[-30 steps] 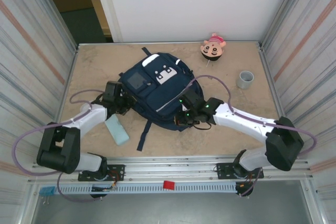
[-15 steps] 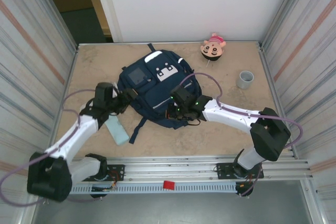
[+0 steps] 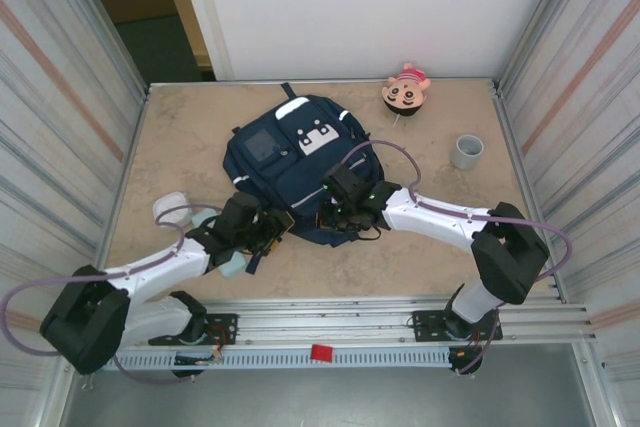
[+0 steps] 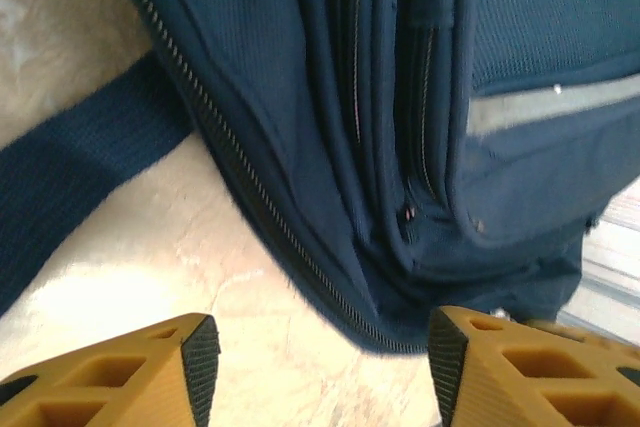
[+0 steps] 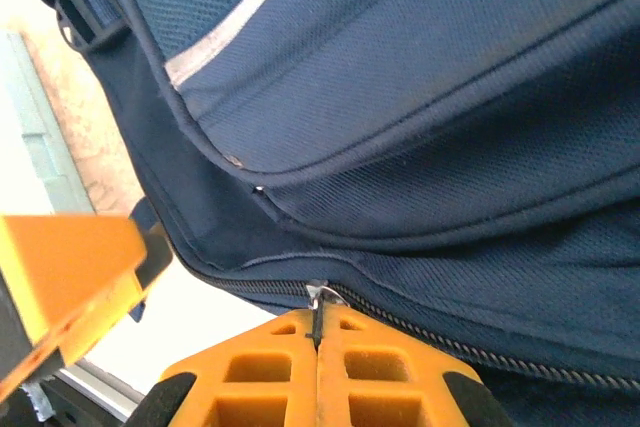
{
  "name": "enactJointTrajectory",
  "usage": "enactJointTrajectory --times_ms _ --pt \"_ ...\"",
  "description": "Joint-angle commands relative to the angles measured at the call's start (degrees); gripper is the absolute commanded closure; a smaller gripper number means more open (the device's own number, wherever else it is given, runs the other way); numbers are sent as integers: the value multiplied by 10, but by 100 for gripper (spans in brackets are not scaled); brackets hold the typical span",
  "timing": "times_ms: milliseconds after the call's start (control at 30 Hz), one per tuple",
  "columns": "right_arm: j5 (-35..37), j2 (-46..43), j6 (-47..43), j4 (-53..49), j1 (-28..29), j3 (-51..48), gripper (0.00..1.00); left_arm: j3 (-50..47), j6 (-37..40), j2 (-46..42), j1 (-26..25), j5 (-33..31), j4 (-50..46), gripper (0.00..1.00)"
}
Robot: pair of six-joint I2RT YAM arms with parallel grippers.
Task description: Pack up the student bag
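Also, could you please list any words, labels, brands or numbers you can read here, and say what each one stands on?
There is no text that can be read.
White patch on the student bag: small dark marks, too small to read as letters.
Grey square patch: no legible print.

Bright even light, blurred wrist close-ups

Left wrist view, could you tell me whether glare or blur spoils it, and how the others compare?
Left wrist: glare bleaches the table, the student bag is sharp, left fingers soft. Right wrist: blown-out table at lower left, bag fabric crisp. Top external: evenly lit and sharp.
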Motion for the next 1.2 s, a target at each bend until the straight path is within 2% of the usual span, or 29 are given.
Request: enactJointTrajectory --times_ms 0,133,233,400,600,867,967,1167 --pt "15 -12 -6 -47 6 14 100 17 -18 40 -1 -22 70 43" --pt "25 -16 -8 -55 7 12 100 18 -35 91 -2 -10 109 50" --pt "32 -16 -8 -55 10 11 100 15 -49 109 -2 -8 128 65" --pt "44 -9 -8 -52 19 7 80 19 -46 100 -3 -8 120 82" --pt "46 13 -8 -39 21 8 74 18 -43 91 -2 -8 109 91" --pt "26 40 -26 1 28 7 68 19 -53 102 -3 1 127 93" --pt "34 56 -27 -11 29 22 72 21 -53 104 -3 7 132 94" --pt "81 53 -10 -49 30 23 94 21 -51 87 -2 -4 108 97"
